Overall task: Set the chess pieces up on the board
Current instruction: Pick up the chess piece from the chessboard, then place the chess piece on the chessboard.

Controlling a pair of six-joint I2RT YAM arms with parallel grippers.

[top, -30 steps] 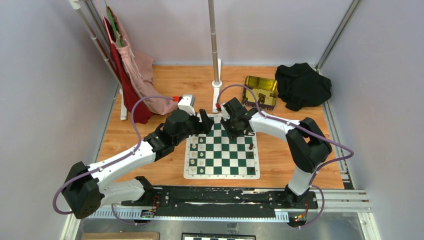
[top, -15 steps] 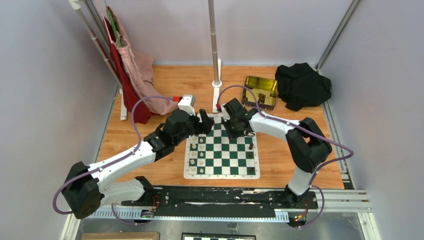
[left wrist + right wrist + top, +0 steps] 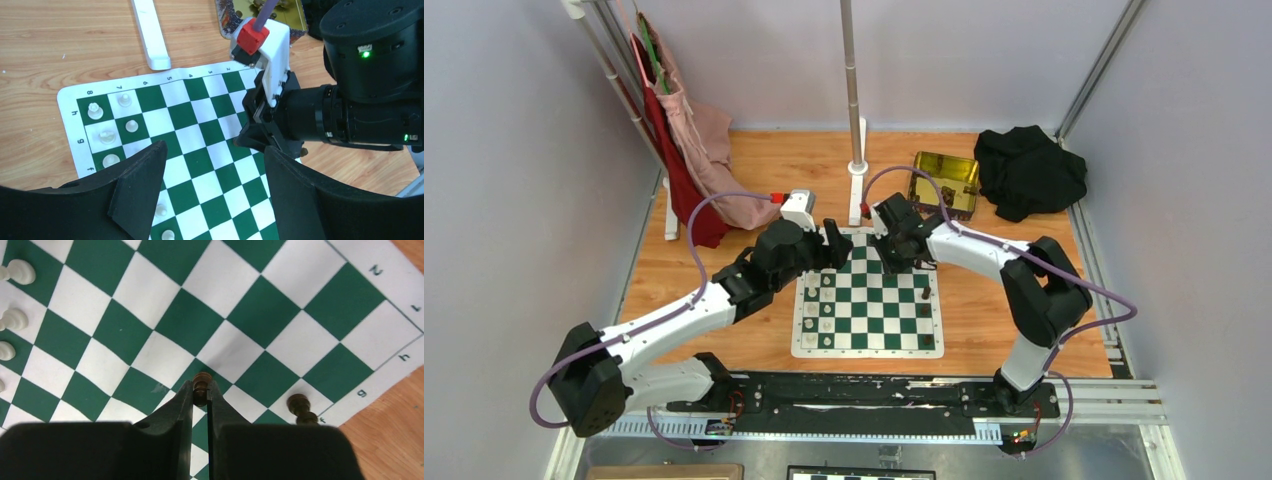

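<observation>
My right gripper [image 3: 201,390] is shut on a small dark brown chess piece [image 3: 201,382], whose round head shows between the fingertips above the board [image 3: 200,320]. I cannot tell whether its base touches the green and white squares. A second dark piece [image 3: 299,407] stands just to its right, by the board's edge marked f. From above, the right gripper [image 3: 900,256] is over the board's [image 3: 884,322] far right part. My left gripper [image 3: 215,172] hangs open and empty over the far left part, also seen from above [image 3: 834,246].
Cream-white pieces [image 3: 824,300] fill the board's two left columns and show in the left wrist view [image 3: 106,136]. A gold tin [image 3: 945,180], a black cloth [image 3: 1029,170] and a pole on a white base [image 3: 857,195] lie beyond the board. Hanging clothes [image 3: 694,150] are at far left.
The right gripper's fingers have drawn together onto the dark piece, and that gripper has shifted slightly toward the far edge. The left arm has stayed still.
</observation>
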